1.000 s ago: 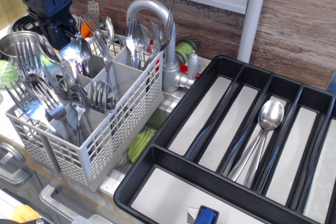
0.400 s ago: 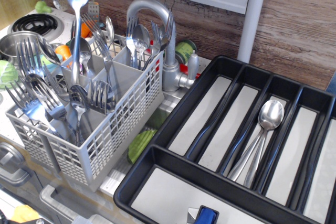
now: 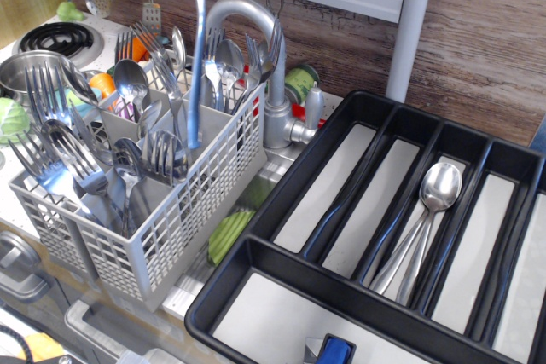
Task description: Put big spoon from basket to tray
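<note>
Big spoon (image 3: 197,49) now hangs top centre-left of frame, shifted right vs 0.4 s ago when it was over the upper-left compartments. It's higher too: bowl is at the very top edge, partly cut off, handle pointing straight down, blurred from motion. Handle tip sits in front of the basket (image 3: 162,236), around its rear middle compartments; can't tell if it's fully clear of the rim. Gripper's out of frame above, so no way to say if fingers are clamped or apart. Basket contents otherwise same as before: forks (image 3: 51,138) at left, small spoons (image 3: 132,83) mid. Tray (image 3: 281,210) at right unchanged, two spoons (image 3: 426,210) lying in a middle slot. Tray's right side and front edge are cut off by the frame.
</note>
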Available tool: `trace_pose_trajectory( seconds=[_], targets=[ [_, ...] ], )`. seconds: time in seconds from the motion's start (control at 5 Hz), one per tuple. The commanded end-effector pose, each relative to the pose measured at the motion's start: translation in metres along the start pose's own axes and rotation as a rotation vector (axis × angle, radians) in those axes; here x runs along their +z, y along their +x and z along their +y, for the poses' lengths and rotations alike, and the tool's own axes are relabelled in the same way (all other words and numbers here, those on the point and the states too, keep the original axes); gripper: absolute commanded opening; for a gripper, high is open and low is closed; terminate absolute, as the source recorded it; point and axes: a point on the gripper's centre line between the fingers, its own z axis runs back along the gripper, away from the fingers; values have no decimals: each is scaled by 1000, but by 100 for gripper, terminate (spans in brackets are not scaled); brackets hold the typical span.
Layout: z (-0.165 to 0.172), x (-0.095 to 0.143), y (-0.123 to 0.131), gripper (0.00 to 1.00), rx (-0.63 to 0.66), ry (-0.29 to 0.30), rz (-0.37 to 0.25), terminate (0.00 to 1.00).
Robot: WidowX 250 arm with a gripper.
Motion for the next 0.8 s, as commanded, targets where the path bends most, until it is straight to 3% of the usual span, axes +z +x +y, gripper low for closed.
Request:
trace_pose_trajectory(
  seconds=[0.0,0.2,0.6],
  targets=[
    [-47,29,24,0,108,-47,-139,0],
    [-72,19,28,0,156,-97,-185,0],
    [-118,-3,30,0,248,-213,-215,0]
  ],
)
